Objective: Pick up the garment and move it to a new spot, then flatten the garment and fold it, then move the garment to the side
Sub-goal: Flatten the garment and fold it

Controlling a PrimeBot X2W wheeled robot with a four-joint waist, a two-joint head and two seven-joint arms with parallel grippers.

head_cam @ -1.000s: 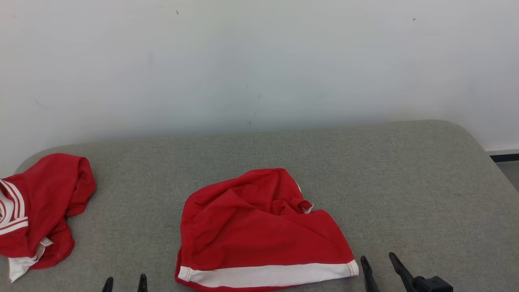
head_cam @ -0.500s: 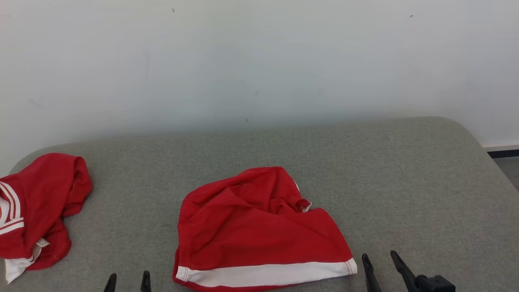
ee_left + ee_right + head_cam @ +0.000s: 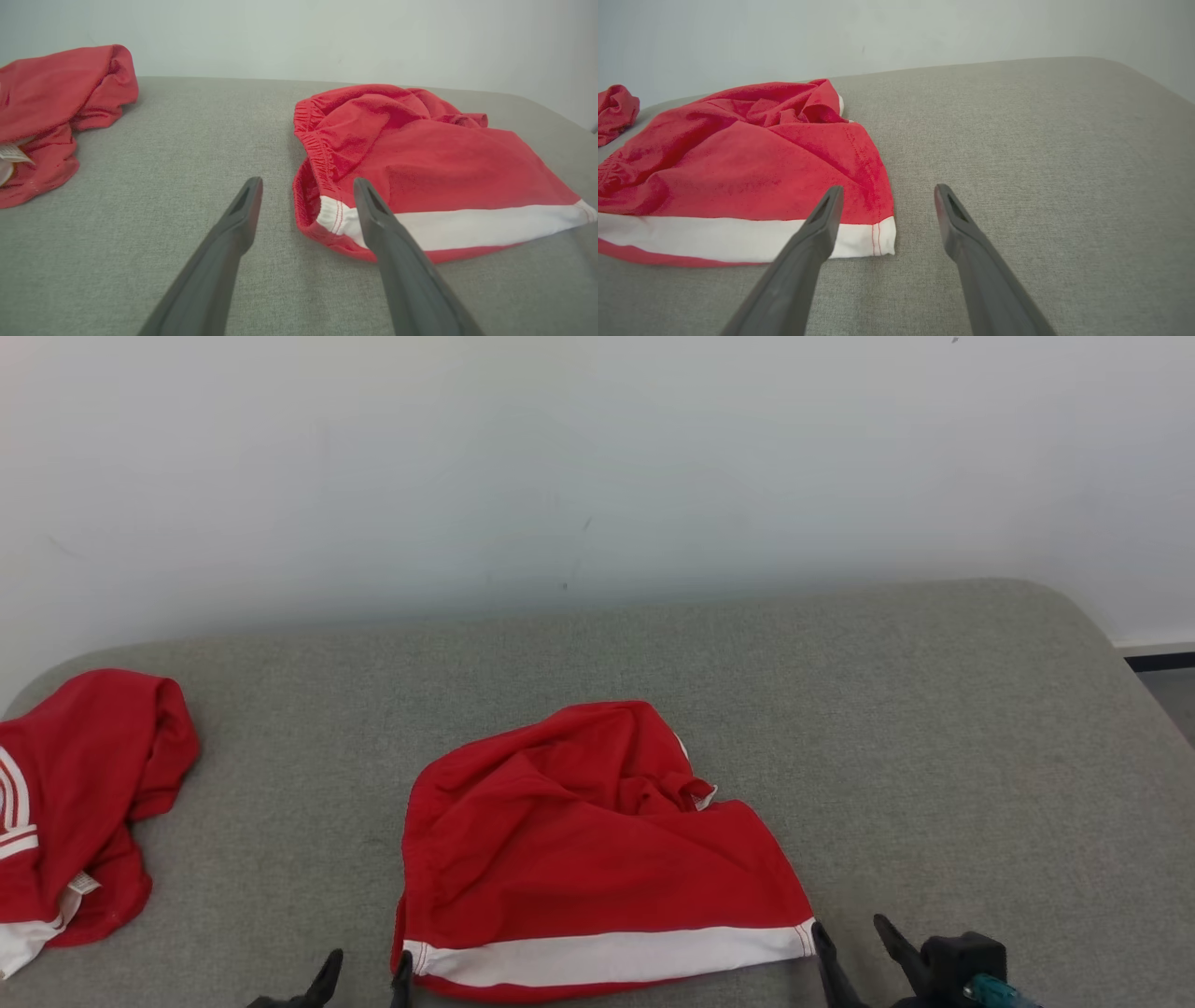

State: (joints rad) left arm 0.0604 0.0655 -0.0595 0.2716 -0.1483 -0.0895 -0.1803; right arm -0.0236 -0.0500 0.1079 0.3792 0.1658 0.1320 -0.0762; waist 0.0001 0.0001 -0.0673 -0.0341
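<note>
Red shorts [image 3: 597, 859]: crumpled, mid grey fabric surface [image 3: 934, 756], white band [image 3: 607, 957] nearest robot | left end effector [image 3: 367, 966]: spread, empty, at band's left corner | right end effector [image 3: 851, 933]: spread, empty, beside right corner | best: pinch both corners deep, lift level.

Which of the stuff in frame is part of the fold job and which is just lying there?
In the job:
centre red garment, white band along its near edge
left gripper, open, at its near left corner
right gripper, open, at its near right corner

Lying about:
second red garment, crumpled at the left end of the grey surface
</note>
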